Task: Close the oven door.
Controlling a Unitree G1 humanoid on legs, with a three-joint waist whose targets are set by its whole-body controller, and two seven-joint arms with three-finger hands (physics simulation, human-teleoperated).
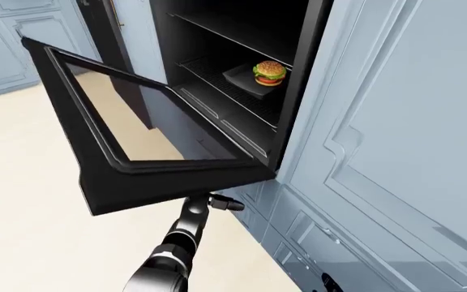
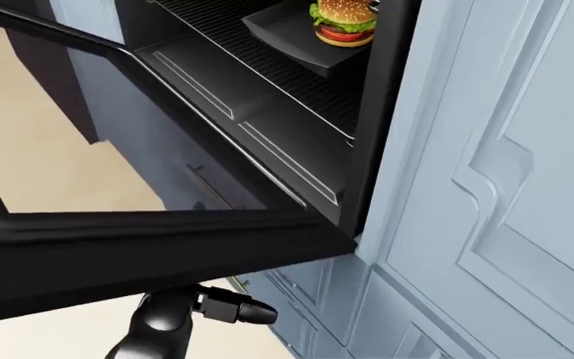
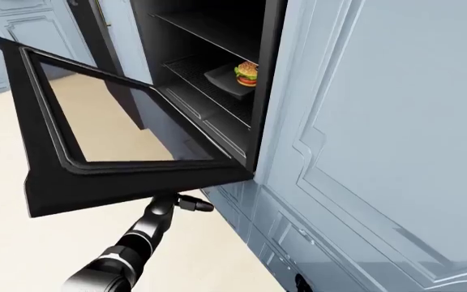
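While fingers (image 2: pixel 239 309) sit beneath it, oven door (image 1: pixel 136 152) hangs open (burger (image 1: pixel 269 72) inside).

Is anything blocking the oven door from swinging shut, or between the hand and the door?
Nothing visible. The left hand sits under the oven door; the burger and tray lie well inside.

Left arm (image 1: pixel 169 255) rising from the bottom edge of the left-eye view, forearm extended upward and slightly rightward. Left hand (image 1: pixel 205 204) at its tip, largely hidden from above; one dark finger (image 2: pixel 237 309) projects to the right. Finger closure cannot be determined. A bit of the right hand appears at the bottom edge, right of centre.
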